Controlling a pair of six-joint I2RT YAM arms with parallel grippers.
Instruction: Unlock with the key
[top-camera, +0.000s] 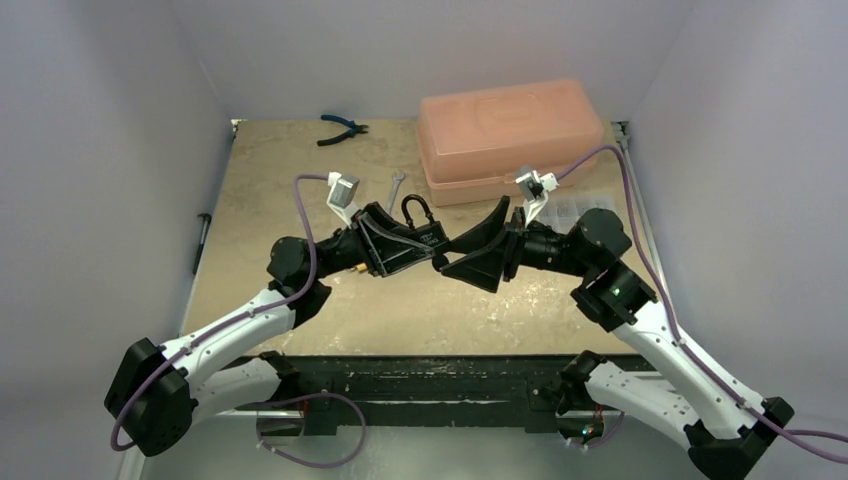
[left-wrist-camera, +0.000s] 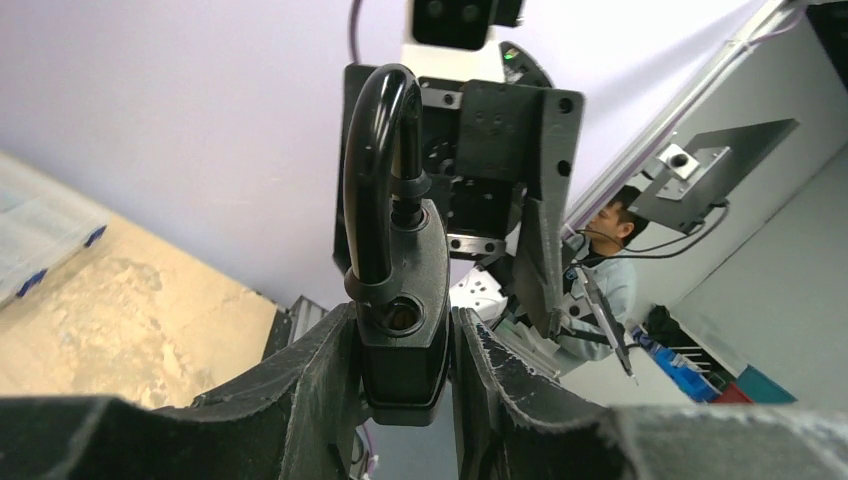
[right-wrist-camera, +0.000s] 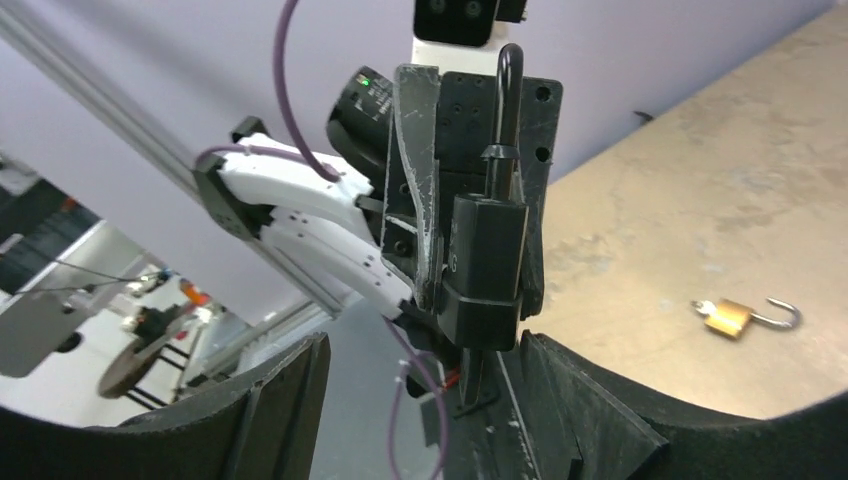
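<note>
Above the counter's middle, one black padlock (left-wrist-camera: 405, 300) is clamped by its body in the left claw (left-wrist-camera: 405, 330). It is held clear of the counter (top-camera: 300, 160). The padlock's long axis runs from near to far edge, with the shackle toward the far edge and the keyway end toward the near edge. In the left wrist view one shackle leg is seen beside an open hole in the body, so the shackle is judged probably popped; this is not certain.

A thin piece that looks like the one key (right-wrist-camera: 470, 378) is seen sticking out of the keyway end; it is too small to confirm.

Directly right of the padlock, the right claw (right-wrist-camera: 425, 345) is spread wide and nothing is gripped in it. It is the nearer arm for any key work, and the key would be reached from the right, across the padlock's axis.

Counted elsewhere:
- One brass padlock (right-wrist-camera: 735, 317), shackle open, lying on the counter below the arms.
- One pair of pliers (top-camera: 342, 128), by the far edge.
- One wrench (top-camera: 396, 189), just left of the box.
- One pink box (top-camera: 512, 135), at the far right corner.
</note>
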